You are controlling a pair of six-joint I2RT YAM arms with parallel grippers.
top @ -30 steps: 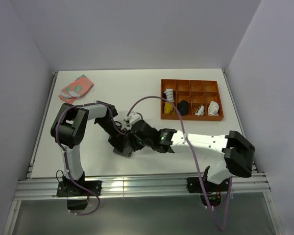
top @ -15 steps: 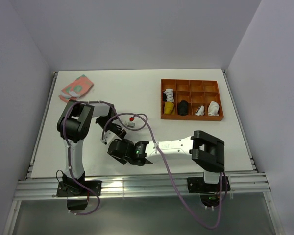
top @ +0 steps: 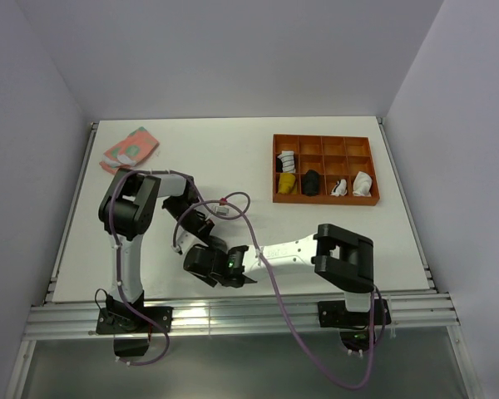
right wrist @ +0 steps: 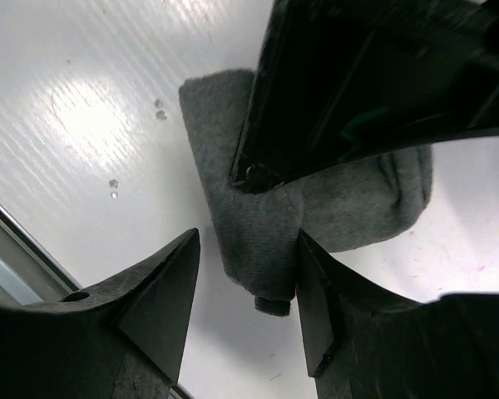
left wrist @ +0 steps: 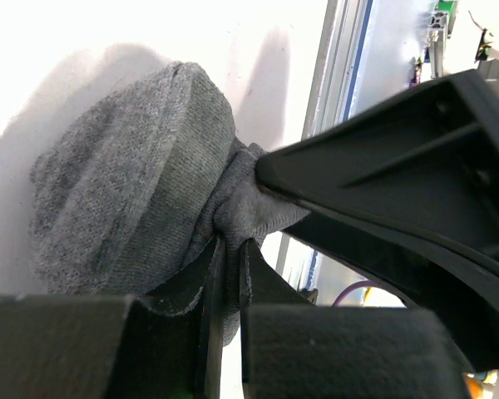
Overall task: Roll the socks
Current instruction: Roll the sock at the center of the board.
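Right arm (top: 345,258) has dipped lower since a sec ago, and its hand now sits closer to the near edge. Left hand has barely moved, so both meet low on the worktop (top: 233,158).

Orange tray (top: 324,137) at the back right has a few rolled bundles in its slots already. Pink cloth (top: 130,148) is in the far left corner, untouched afaict.

Grey sock (left wrist: 125,183) lies on the worktop between the two hands, bunched into a fat round lump w/ a loose end poking out. You can see only part of it from the top cam, the arms cover the rest.

Left hand (left wrist: 233,249) is clamped on a fold of that sock, fingers nearly together. Right hand (right wrist: 248,235) has its fingers apart, straddling the loose end, not squeezing it imo.

Progress: I'd say the sock is loosely folded but not rolled or finished. Can't spot a striped sock on the worktop, so no idea re that one.
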